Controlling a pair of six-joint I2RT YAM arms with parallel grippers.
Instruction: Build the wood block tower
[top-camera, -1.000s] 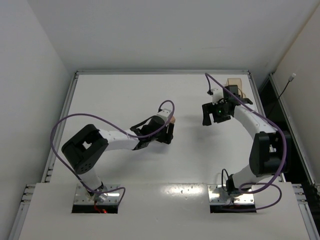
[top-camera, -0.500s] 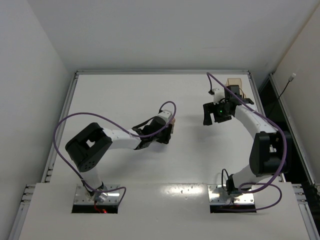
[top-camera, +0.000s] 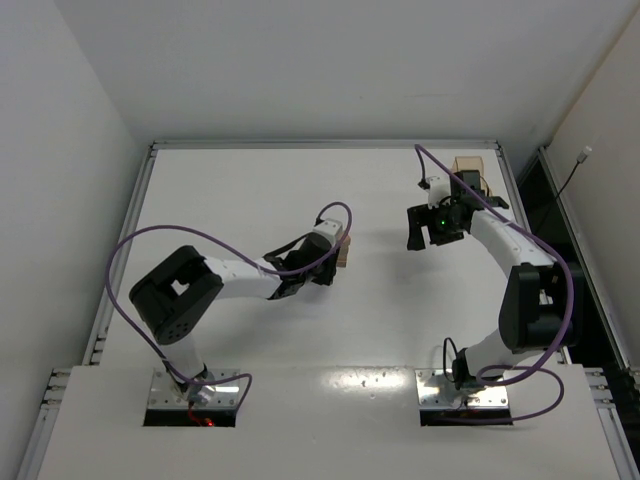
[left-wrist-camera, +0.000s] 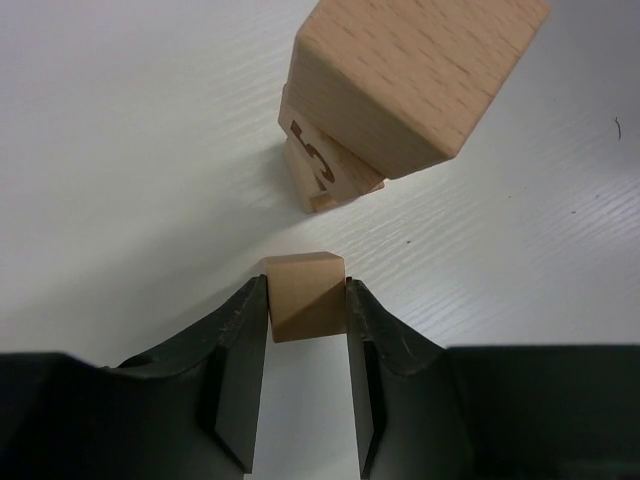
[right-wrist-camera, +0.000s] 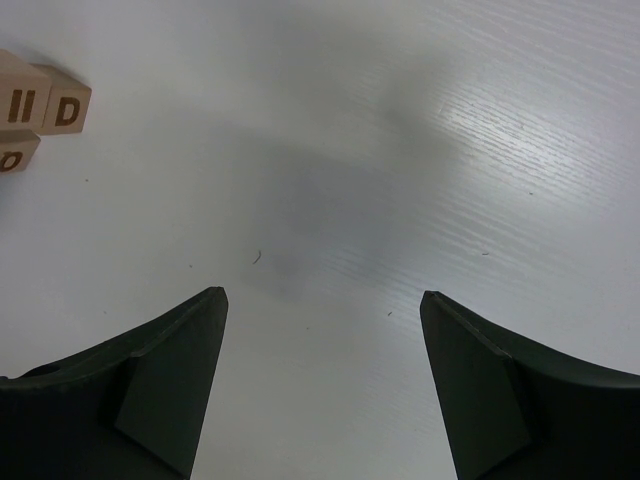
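While the left gripper (left-wrist-camera: 305, 300) pinches a small wood cube (left-wrist-camera: 305, 285) between its two dark fingers (left-wrist-camera: 235, 360), the cube hangs low over the white table (left-wrist-camera: 120, 150), just in front of the tower (left-wrist-camera: 385, 120). Whether the cube touches the tabletop cannot be told. The tower is a short, uneven stack of tan blocks. Its top block (left-wrist-camera: 430, 60) is twisted out of line with those beneath, and a lower block (left-wrist-camera: 322, 170) bears a dark mark like a 5. Held cube and tower stand near each other but apart.

The right gripper (right-wrist-camera: 322, 300) hangs with its jaws spread wide, gripping nothing, over the white tabletop. A few lettered wood blocks (right-wrist-camera: 45, 108) lie at the upper left edge of its wrist view, well clear of the fingers. A translucent tan tray (top-camera: 470, 166) sits at the table's far right corner, beyond the right arm.
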